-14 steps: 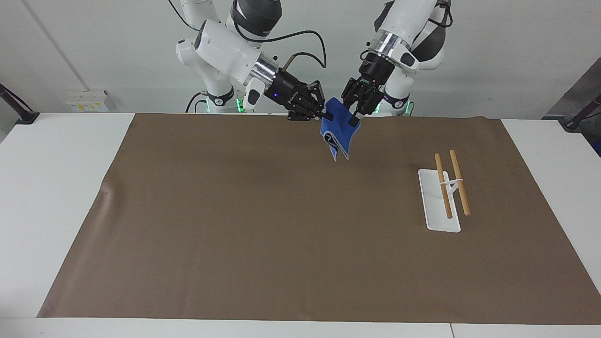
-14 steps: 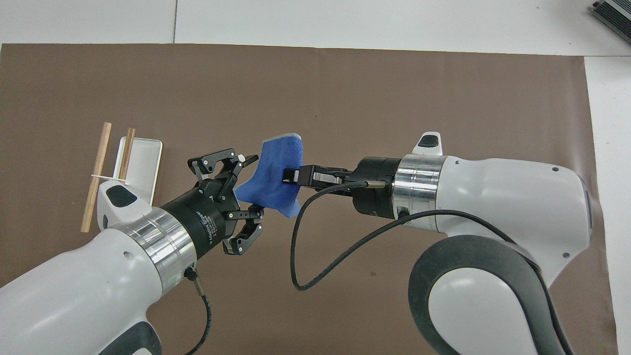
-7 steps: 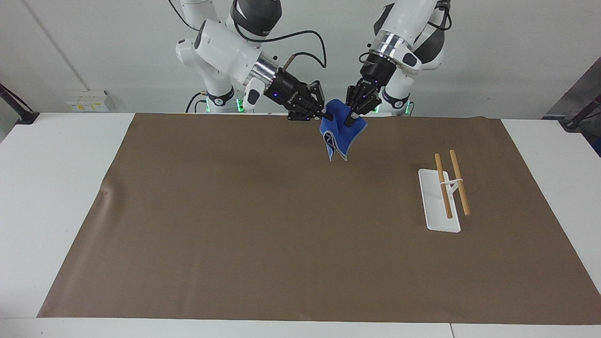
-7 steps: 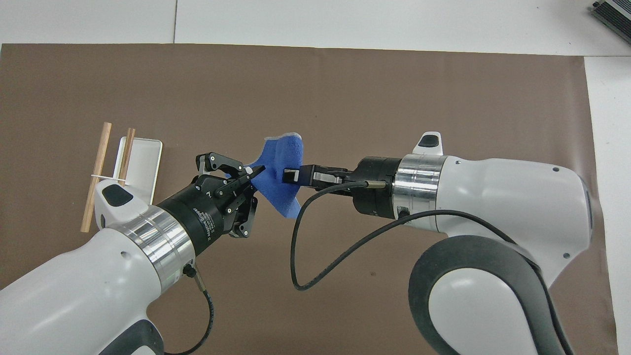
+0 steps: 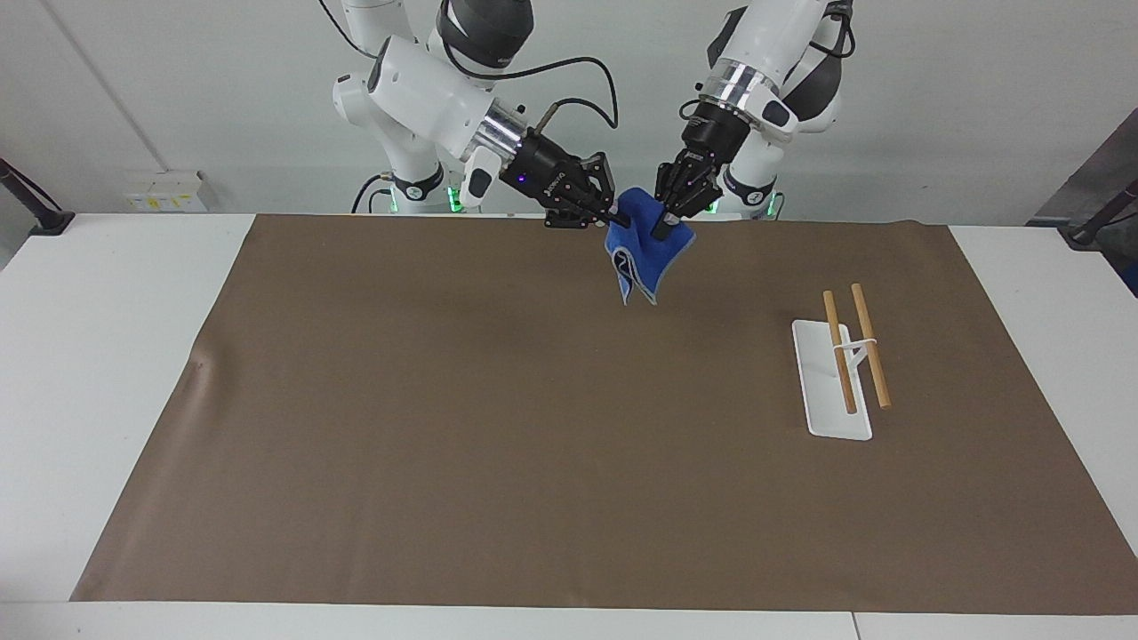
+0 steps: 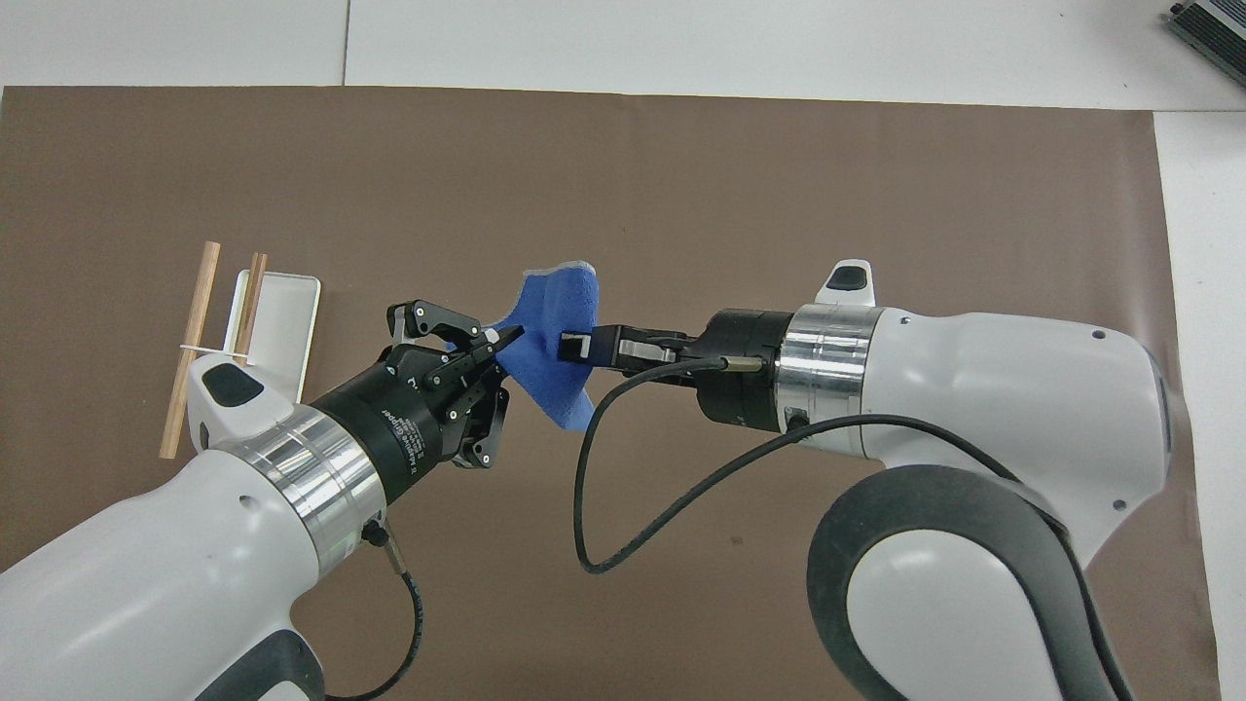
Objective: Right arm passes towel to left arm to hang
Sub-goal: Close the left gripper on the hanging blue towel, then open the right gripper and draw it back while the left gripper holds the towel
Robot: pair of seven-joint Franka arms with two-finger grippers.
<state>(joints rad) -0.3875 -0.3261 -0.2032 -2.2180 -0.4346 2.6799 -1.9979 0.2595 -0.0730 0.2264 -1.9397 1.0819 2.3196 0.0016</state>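
- The towel is held in the air between the two grippers, over the robots' end of the brown mat, its loose corner hanging free below them.
- One upper corner is clamped by the right gripper; the other appears pinched by the left gripper with fingers drawn together (contact is partly hidden).
- A double hold is judged deliberate, so that the floppy cloth is never unsupported.
- The rack, with two wooden rails, stands toward the left arm's end.
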